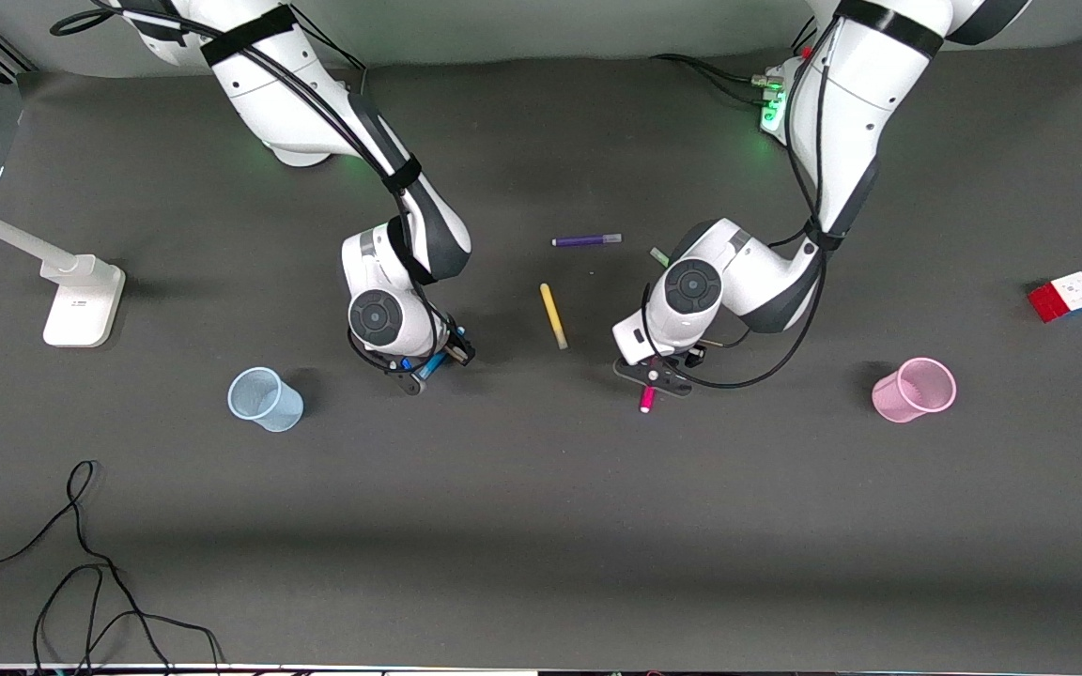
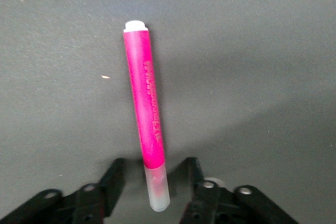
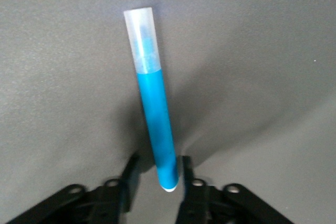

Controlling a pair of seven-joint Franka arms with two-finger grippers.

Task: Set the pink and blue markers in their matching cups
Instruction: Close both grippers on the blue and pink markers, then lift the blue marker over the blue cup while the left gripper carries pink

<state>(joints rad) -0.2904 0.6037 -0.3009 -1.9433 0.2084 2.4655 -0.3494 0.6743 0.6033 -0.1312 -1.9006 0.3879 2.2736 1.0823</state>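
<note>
the blue cup (image 1: 265, 399) stands toward the right arm's end of the table. beside it, nearer the middle, the right gripper (image 3: 157, 178) is low over the blue marker (image 3: 154, 114), fingers set close on either side of its blunt end; whether they press it i cannot tell. the marker lies on the table (image 1: 541, 526).

a yellow marker (image 1: 553, 315) and a purple marker (image 1: 586, 240) lie mid-table, closer to the bases' edge.

the left gripper (image 2: 153, 182) straddles the pink marker (image 2: 144, 114) at its pale cap, fingers spread with gaps showing, not yet gripping. the pink cup (image 1: 915, 390) stands toward the left arm's end.

both markers look light, stiff and smooth, likely to roll or swing if pinched at the tip; a hold nearer mid-barrel seems steadier. the cups look light enough to tip.
</note>
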